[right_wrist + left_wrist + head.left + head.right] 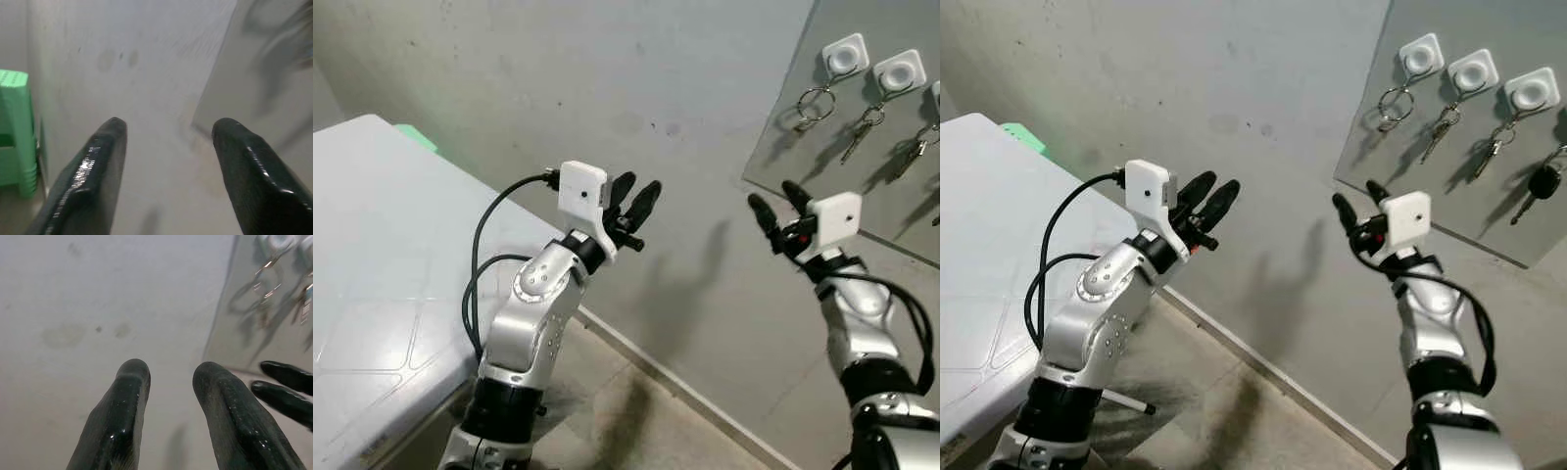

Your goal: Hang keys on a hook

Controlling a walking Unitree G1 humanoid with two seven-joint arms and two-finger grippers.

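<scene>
- Both grippers raised, empty: left gripper (1207, 199) fingers slightly parted, right gripper (1354, 204) fingers spread wide.
- Keys (1440, 128) already hang from white hooks (1472, 71) on grey board (1449, 211), beyond right gripper.
- Judgement: hanging looks finished; nothing in hand.

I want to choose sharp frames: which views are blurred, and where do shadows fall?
Left wrist view: keys smeared. Right wrist view: panel soft, green stool hazy. Eye views: sharp; the keys throw long shadows on the panel, the left gripper one on the wall.

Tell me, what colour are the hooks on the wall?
White hooks, clearest in the right eye view.
</scene>
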